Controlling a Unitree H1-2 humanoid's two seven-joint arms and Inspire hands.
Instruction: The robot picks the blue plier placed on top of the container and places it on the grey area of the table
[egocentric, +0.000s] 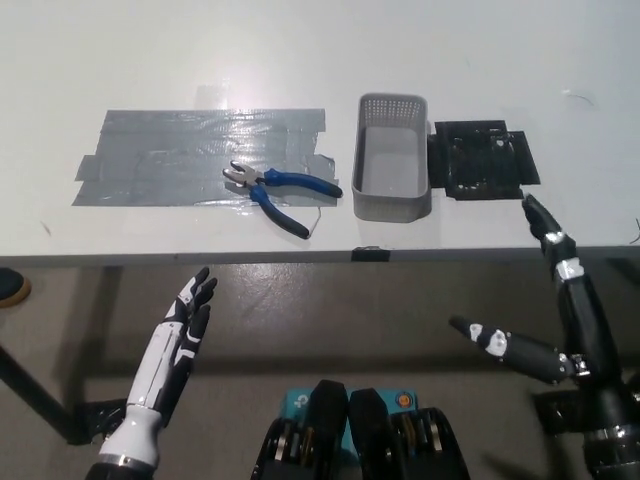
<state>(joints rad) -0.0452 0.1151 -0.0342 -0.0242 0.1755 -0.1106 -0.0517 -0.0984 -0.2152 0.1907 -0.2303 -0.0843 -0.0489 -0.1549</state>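
I see the blue pliers (283, 190) lying on the grey tape patch (190, 155) near the tabletop's front edge, beside the empty basket (392, 170), white left hand (180, 335) below that edge and black right hand (545, 320) reaching across it, fingers spread, holding nothing

Robot test lab, taped grey patch (200, 155) on white table (300, 50)

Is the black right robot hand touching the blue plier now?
Apart. The head view shows the right robot hand reaching across the table edge, while the blue plier lies on the grey tape.
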